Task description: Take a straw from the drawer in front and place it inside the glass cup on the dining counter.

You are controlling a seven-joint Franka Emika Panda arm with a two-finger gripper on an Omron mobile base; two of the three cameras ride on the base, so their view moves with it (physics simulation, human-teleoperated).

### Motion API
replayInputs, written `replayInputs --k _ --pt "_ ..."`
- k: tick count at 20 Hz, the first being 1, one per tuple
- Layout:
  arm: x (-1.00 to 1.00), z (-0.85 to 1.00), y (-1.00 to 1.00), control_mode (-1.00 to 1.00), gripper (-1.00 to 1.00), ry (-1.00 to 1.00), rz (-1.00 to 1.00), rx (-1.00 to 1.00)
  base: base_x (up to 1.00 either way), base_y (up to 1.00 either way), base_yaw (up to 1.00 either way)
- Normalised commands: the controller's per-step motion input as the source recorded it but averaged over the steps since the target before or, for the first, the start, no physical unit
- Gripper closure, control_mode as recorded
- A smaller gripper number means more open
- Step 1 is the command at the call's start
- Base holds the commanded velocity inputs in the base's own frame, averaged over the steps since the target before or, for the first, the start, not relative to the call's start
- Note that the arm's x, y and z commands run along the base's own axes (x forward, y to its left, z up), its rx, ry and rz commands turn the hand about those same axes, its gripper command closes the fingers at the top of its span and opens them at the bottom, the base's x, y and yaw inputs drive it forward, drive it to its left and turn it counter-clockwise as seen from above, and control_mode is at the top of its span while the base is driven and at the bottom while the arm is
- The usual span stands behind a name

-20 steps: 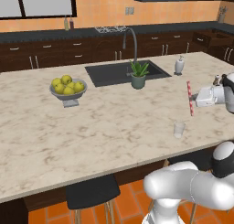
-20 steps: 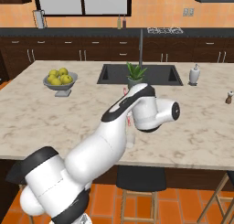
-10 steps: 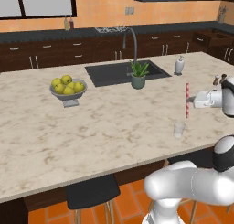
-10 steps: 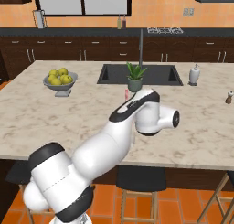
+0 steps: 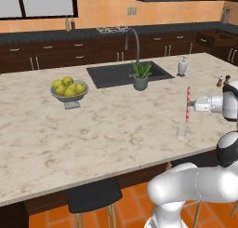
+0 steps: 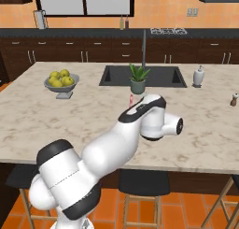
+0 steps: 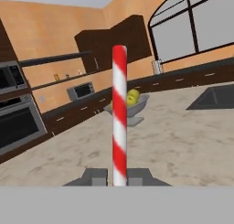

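I am holding the straw [image 5: 188,103] in my pincer [image 7: 119,176], squeezed tight between my two dark fingertips [image 7: 95,176]. In the hand view the straw is standing straight up from between them, so I am sure it is not slipping.

I am keeping the straw upright because it has to go down into the glass cup [image 5: 182,130] end first. In the left base view the straw is hanging just above the cup, a little to one side of its middle, and its bottom end is near the rim. I cannot tell if the tip is touching the rim or is a bit above it. I think I am at the part where I line it up and lower it in.

The straw is thin, round and stiff, with red and white stripes going around it like candy. It is much taller than the cup, so I think it will lean on the rim when I let go. The cup is small, clear and smooth, with straight sides. It is standing near the front edge of the dining counter [image 5: 107,129], which is flat, hard stone, pale with swirly brown marks.

The cup looks light, so I think a bump from the straw could tip it.
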Motion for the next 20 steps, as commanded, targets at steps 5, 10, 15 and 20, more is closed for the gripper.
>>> replayInputs --k 5,10,15,20 --pt "0.3 -0.37 0.0 -1.0 1.0 0.0 0.0 0.05 0.0 0.0 0.0" --pt "0.12 -0.19 -0.19 -1.0 1.0 0.0 0.0 0.03 0.0 0.0 0.0" --pt "0.1 -0.2 -0.17 -1.0 1.0 0.0 0.0 0.02 0.0 0.0 0.0" --pt "0.15 -0.28 -0.03 -1.0 1.0 0.0 0.0 0.0 0.0 0.0 0.0"
